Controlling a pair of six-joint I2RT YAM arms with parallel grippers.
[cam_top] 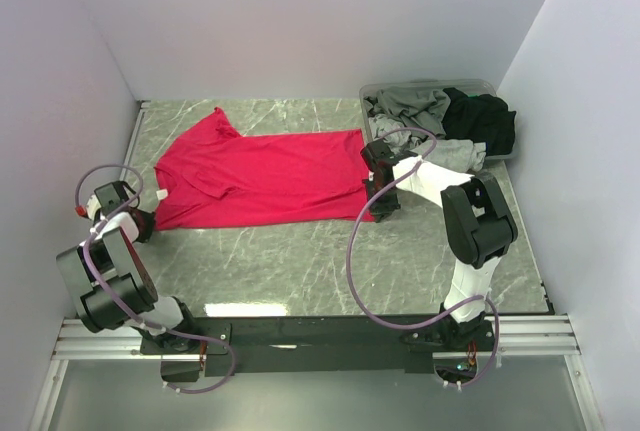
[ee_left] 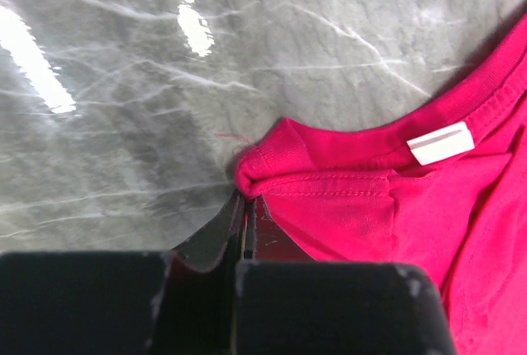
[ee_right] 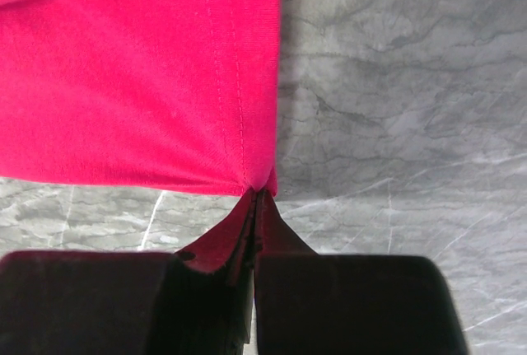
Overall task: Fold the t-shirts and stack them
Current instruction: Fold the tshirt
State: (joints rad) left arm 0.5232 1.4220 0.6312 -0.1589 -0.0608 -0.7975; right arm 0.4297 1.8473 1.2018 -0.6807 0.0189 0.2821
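A: What is seen at the left?

B: The left claw (ee_left: 245,207) is closed on a bunched bit of the red shirt (cam_top: 260,176), taken at the neckband. A white label (ee_left: 440,142) is sewn into the band near the pinched spot.

A: How is that shirt laid?

B: It is spread on the desk (cam_top: 300,261) between the two arms, with the neck turned to the left and the hem to the right. One sleeve is pointed toward the far wall. The cloth is mostly flat, with a few creases.

A: And at its right end?

B: The near corner of the hem is clamped in the right claw (ee_right: 255,198). The cloth is pinched tight, and no gap is seen between the jaws.

A: What is found further right?

B: A tub (cam_top: 488,84) is set in the far right corner of the desk. A grey shirt (cam_top: 410,103) and a black shirt (cam_top: 490,119) are heaped in it, unfolded. More grey cloth is draped over its near rim.
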